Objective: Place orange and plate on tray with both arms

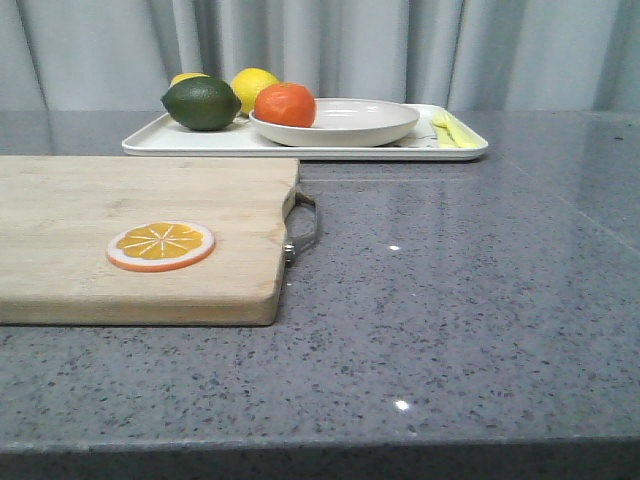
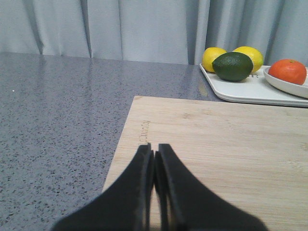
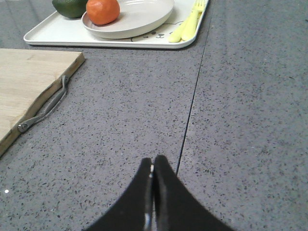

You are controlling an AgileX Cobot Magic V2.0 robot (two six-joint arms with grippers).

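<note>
1. Orange (image 1: 285, 104) rests in the plate (image 1: 350, 120), which sits on the tray (image 1: 190, 142) at upper centre, so the placing looks done.
2. Left gripper (image 2: 154, 153) and right gripper (image 3: 152, 163) are pressed together, holding nothing, well apart from the tray.

Glossy orange (image 1: 285, 104) sits in the off-white plate (image 1: 350, 125) (upright) on the white tray (image 1: 190, 141).

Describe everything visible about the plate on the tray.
The plate is round, wide and shallow, off-white and glossy, with a raised rim; it looks ceramic or plastic. It sits upright and level on the white tray, towards the middle. The orange rests inside it at its left edge. A yellow fork lies on the tray to its right, apart from it. No end effector touches it.
</note>
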